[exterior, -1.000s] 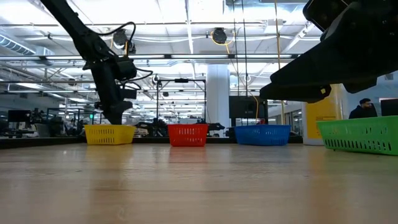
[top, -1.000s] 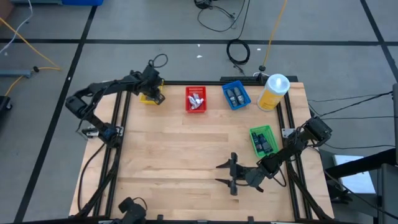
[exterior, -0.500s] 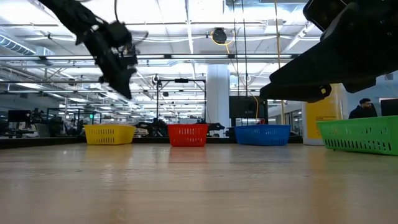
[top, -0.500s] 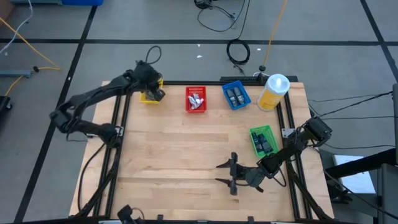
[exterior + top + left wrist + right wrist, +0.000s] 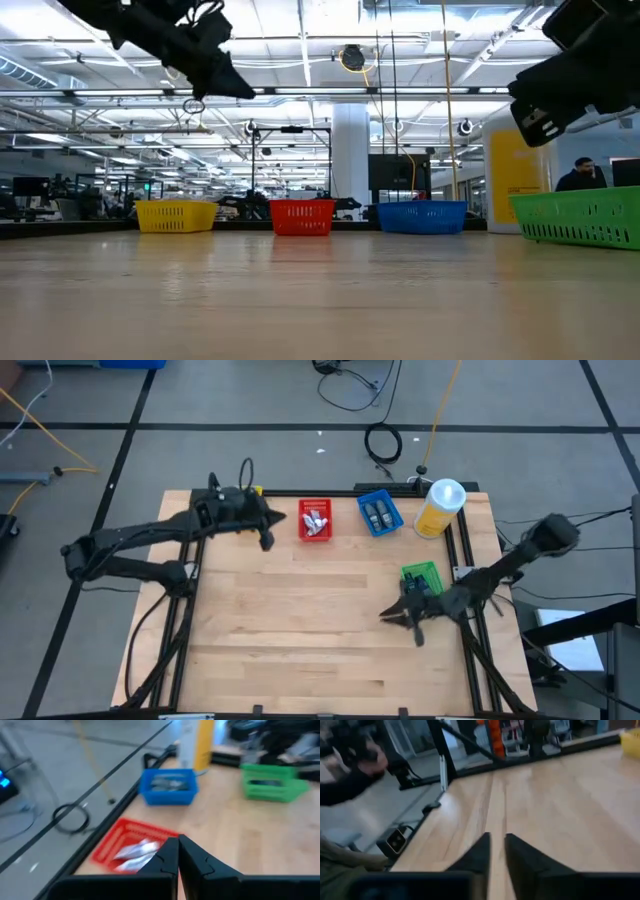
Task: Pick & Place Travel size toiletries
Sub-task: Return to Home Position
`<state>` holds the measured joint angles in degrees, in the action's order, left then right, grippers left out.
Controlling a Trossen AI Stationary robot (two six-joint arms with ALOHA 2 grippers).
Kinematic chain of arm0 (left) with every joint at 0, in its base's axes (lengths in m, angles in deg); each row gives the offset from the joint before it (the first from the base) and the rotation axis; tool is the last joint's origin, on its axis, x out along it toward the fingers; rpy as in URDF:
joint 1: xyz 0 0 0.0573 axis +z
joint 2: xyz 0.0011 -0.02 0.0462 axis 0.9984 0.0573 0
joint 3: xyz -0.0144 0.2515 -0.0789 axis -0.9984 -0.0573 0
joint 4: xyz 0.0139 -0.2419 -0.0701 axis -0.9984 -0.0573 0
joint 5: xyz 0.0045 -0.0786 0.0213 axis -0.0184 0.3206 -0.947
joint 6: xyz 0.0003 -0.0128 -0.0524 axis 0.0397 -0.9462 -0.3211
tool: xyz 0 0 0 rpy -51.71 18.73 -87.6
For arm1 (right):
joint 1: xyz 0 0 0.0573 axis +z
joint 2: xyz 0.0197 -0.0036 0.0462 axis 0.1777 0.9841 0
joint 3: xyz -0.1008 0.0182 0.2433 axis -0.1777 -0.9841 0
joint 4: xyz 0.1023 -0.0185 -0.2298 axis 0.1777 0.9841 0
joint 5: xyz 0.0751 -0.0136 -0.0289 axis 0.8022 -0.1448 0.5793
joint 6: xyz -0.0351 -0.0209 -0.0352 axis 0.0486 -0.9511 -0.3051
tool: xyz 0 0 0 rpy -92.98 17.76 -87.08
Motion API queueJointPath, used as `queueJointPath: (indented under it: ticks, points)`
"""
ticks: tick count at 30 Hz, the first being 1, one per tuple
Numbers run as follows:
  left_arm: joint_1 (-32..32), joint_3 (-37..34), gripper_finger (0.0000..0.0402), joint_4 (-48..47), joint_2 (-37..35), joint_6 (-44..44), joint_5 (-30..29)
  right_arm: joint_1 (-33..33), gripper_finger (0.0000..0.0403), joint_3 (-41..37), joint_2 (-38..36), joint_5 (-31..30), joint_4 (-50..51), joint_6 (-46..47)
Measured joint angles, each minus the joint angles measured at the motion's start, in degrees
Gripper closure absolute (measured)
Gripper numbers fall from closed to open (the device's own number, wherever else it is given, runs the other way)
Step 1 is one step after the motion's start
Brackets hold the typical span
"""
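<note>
The bench (image 5: 300,620) lies as it did a second ago, and the change is all in the two arms. The left arm (image 5: 140,540) has lifted out of the yellow basket (image 5: 175,215) and swung inward. The left gripper (image 5: 266,538) now hangs high over the bench between the yellow and red baskets, its jaws pressed together and holding nothing. The right arm (image 5: 500,570) has risen from the near part of the bench and drawn back. The right gripper (image 5: 402,622) now sits just beside the green basket's near end, its jaws narrow with a slim gap and empty. One yellow bottle (image 5: 438,510) with a white cap stands unmoved at the far right corner. There are four baskets, none shifted: yellow, red (image 5: 303,217) and blue (image 5: 422,217) in a row along the far edge, and green (image 5: 575,220) apart on the right. All the toiletries in view lie inside baskets: white tubes (image 5: 316,520) in the red, dark pieces (image 5: 378,513) in the blue, and more dark pieces (image 5: 428,592) in the green. They are packed too close to count, and the arm hides what the yellow holds.
</note>
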<state>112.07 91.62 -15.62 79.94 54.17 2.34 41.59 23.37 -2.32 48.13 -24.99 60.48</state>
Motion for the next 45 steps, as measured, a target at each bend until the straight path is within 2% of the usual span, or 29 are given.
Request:
queueJointPath:
  ticks: [3, 7, 11, 13, 18, 20, 26, 35, 40, 45]
  points:
    - [-3.9, -2.45, 0.0391, 5.07, 0.0, -0.51, -0.02, -4.76, 0.0393, -5.21, -8.62, 5.88, -0.13, -2.46]
    - [-8.48, -6.88, 0.0397, 12.51, 0.07, -2.16, -0.02, -11.23, 0.0392, -10.1, -18.11, 14.69, 0.49, -4.12]
    - [-11.57, -11.13, 0.0396, 20.12, 0.02, -4.27, -0.25, -15.21, 0.04, -10.06, -24.14, 21.17, 7.64, -7.63]
    - [-12.79, -13.07, 0.0393, 23.25, 0.02, -5.26, -0.41, -16.32, 0.0401, -10.12, -26.47, 22.0, 7.08, -10.06]
    - [-15.84, -16.73, 0.04, 28.54, 0.02, -7.35, -3.78, -18.65, 0.0402, -10.16, -31.69, 25.72, 13.41, -12.64]
    - [-16.7, -16.99, 0.0397, 28.65, 0.02, -7.83, -4.48, -19.57, 0.0402, -10.16, -34.69, 27.66, 15.12, -13.25]
    - [-18.51, -17.04, 0.0398, 28.69, 0.02, -7.63, -4.82, -22.66, 0.0402, -10.23, -46.38, 28.1, 24.95, -13.23]
    - [-18.72, -17.04, 0.0395, 28.74, 0.02, -7.7, -6.21, -25.83, 0.0402, -10.27, -64.09, 36.59, 42.57, -11.31]
    - [-18.8, -17.07, 0.0396, 28.87, 0.02, -7.76, -6.23, -25.81, 0.0401, -10.25, -63.93, 38.62, 45.51, -12.95]
    - [-18.98, -17.07, 0.0394, 29.36, 0.04, -6.33, -6.21, -25.79, 0.0402, -10.25, -63.44, 38.09, 45.04, -13.22]
